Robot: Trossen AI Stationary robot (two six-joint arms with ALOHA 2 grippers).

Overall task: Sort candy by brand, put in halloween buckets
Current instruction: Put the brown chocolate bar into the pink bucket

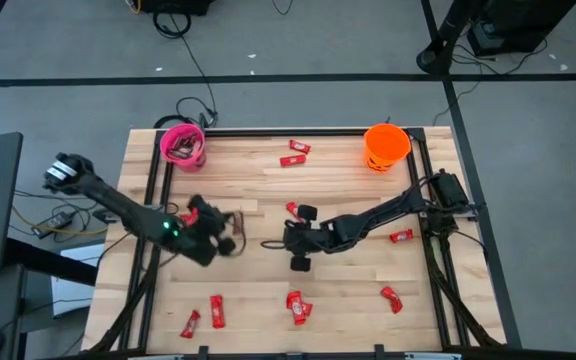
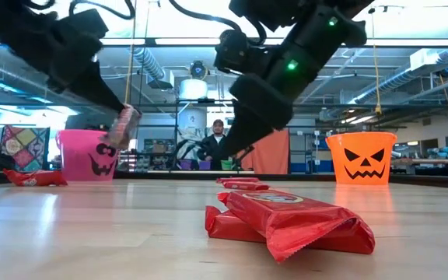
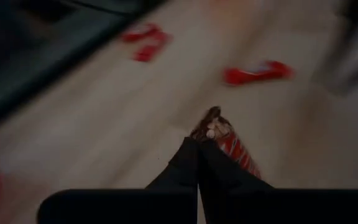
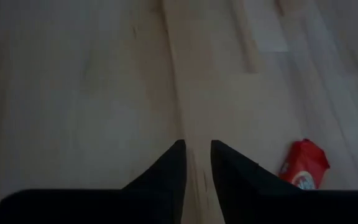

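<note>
Left of centre in the high view, the left gripper (image 3: 197,146) is clamped on a red wrapped candy bar (image 3: 229,140), lifted clear of the pale wooden table (image 1: 258,295). It is mid-carry; next comes a swing over the hot pink plastic bucket (image 1: 183,143) at upper left, probably. The right gripper (image 4: 197,155) hovers mid-table, fingers slightly parted and empty, near a red wrapped bar (image 4: 303,165).

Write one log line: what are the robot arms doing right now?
left pincer: shut on candy bar, lifted | right pincer: empty, narrow gap, over bare table
</note>
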